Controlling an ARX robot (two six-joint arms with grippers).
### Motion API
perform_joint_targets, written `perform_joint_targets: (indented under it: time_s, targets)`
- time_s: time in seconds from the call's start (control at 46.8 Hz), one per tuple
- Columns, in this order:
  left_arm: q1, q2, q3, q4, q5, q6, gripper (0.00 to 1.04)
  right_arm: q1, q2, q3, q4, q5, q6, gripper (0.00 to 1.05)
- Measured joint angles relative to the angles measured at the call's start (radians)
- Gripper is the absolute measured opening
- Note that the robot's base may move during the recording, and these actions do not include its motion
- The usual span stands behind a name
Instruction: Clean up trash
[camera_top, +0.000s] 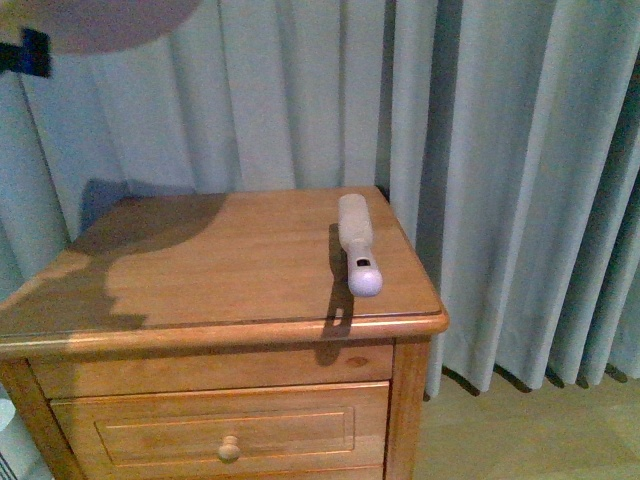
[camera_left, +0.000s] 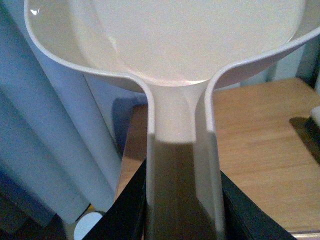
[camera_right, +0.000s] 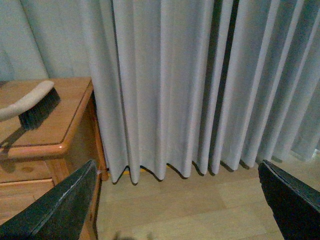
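**Desk:** What's the surface like?

**Operator:** I see a wooden nightstand with a bare, glossy top. A broad shadow lies over its left edge and back left corner. Below the top is a drawer with a small round knob. Pale grey-blue curtains hang in folds behind it and down its right side, reaching a light wooden floor.

**Desk:** Anything on top?

**Operator:** A brush lies along the right edge, with its rounded handle end toward the front right corner and its bristled head further back.

**Desk:** And your left arm?

**Operator:** My left gripper is clamped on the handle of the pale pink dustpan, one dark finger on each side. The pan is raised above the back left corner, with its scoop facing up.

**Desk:** The right?

**Operator:** My right gripper is spread wide with nothing in it. It is off the nightstand's right side, looking at curtain and floor, well apart from the brush.

**Desk:** Where's the trash?

**Operator:** I cannot tell where the trash is. No view lets me pick it out, so I can't place it against either gripper. A small pale round shape sits low beside the nightstand's left side, but it's too blurred to name.
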Motion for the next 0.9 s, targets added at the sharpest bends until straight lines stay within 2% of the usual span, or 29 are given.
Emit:
perform_joint_targets:
  time_s: [0.192, 0.299, 0.364, 0.492, 0.577, 0.642, 0.706, 0.813, 0.898]
  targets:
    - [-0.016, -0.308, -0.200, 0.089, 0.018, 0.022, 0.28, 0.000, 0.000, 0.000, 0.000, 0.000, 0.000, 0.97]
    - [-0.003, -0.497, -0.306, 0.100, 0.069, 0.030, 0.28, 0.000, 0.000, 0.000, 0.000, 0.000, 0.000, 0.97]
    - [0.032, -0.645, -0.365, 0.061, 0.137, 0.019, 0.28, 0.000, 0.000, 0.000, 0.000, 0.000, 0.000, 0.97]
    - [0.159, -0.916, -0.458, -0.028, 0.277, -0.035, 0.28, 0.000, 0.000, 0.000, 0.000, 0.000, 0.000, 0.97]
    - [0.225, -0.975, -0.492, -0.024, 0.360, -0.088, 0.28, 0.000, 0.001, 0.000, -0.001, 0.004, -0.001, 0.97]
    - [0.236, -0.977, -0.504, -0.024, 0.365, -0.101, 0.28, 0.050, 0.037, 0.021, -0.075, 0.135, -0.020, 0.97]
    - [0.238, -0.977, -0.513, -0.024, 0.368, -0.110, 0.27, 0.099, 0.103, 0.042, -0.092, 0.224, -0.023, 0.97]
    - [0.240, -0.978, -0.514, -0.024, 0.372, -0.118, 0.27, 0.179, 0.262, 0.100, -0.046, 0.243, -0.022, 0.97]
    - [0.241, -0.978, -0.514, -0.024, 0.371, -0.121, 0.27, 0.225, 0.454, 0.210, 0.012, 0.192, 0.007, 0.97]
